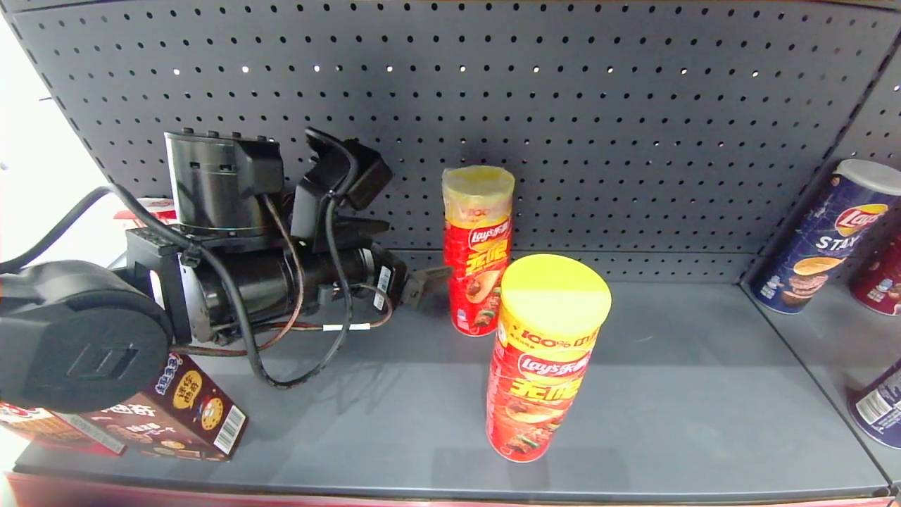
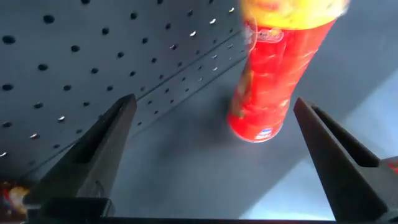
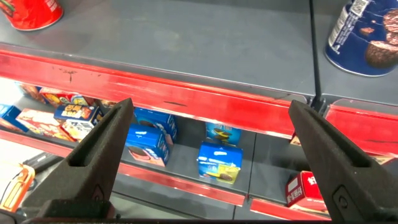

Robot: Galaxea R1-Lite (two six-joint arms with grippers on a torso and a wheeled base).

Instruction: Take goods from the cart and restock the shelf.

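Two red chip cans with yellow lids stand upright on the grey shelf (image 1: 690, 394). The rear can (image 1: 477, 253) is near the pegboard, and the front can (image 1: 543, 366) is closer to the shelf edge. My left gripper (image 1: 417, 271) lies low over the shelf, just left of the rear can and pointing at it. In the left wrist view this gripper (image 2: 214, 104) is open, and the rear can (image 2: 267, 93) stands beyond its fingertips, untouched. My right gripper (image 3: 211, 107) is open and holds nothing, in front of the shelf's red front edge (image 3: 205, 93).
A brown biscuit box (image 1: 179, 415) lies at the shelf's front left under my left arm. Blue chip cans (image 1: 820, 239) stand in the bay to the right, behind a divider. Blue snack boxes (image 3: 219, 160) sit on the lower shelf. The pegboard (image 1: 563, 105) closes the back.
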